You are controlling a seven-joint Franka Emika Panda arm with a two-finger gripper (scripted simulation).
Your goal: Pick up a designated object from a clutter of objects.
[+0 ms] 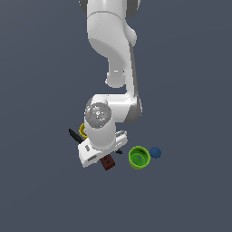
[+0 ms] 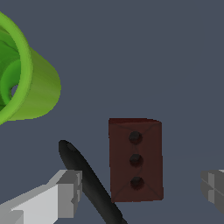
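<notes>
The designated object, a dark red-brown block with three dark round holes in its upper face, lies flat on the grey floor. My gripper hangs above it, open, with one grey fingertip on one side and the other fingertip on the far side, both apart from the block. A thin black utensil lies between the first fingertip and the block. In the exterior view the block peeks out from under the white hand, which hides the fingers.
A green cup stands upright to the exterior view's right of the block, with a blue ball beyond it. A yellow cup shows partly behind the wrist, beside the utensil's end. The green cup fills a wrist-view corner.
</notes>
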